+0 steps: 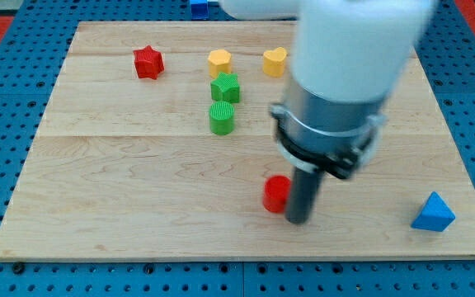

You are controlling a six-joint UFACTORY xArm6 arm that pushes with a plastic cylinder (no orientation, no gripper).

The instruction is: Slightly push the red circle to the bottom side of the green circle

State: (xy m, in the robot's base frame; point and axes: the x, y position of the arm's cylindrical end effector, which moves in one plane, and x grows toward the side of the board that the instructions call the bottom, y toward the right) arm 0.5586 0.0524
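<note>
Red circle (276,194) low on the wooden board (122,198), touching my tip (298,219) just on its right. No hand here, only a dark rod, gripping nothing. Green circle (221,118) well up toward the view's top left, green block (225,87) right above it. Red star (148,62), two yellow blocks (219,60) (275,61) near the top. Blue triangle (432,213) at bottom right.
</note>
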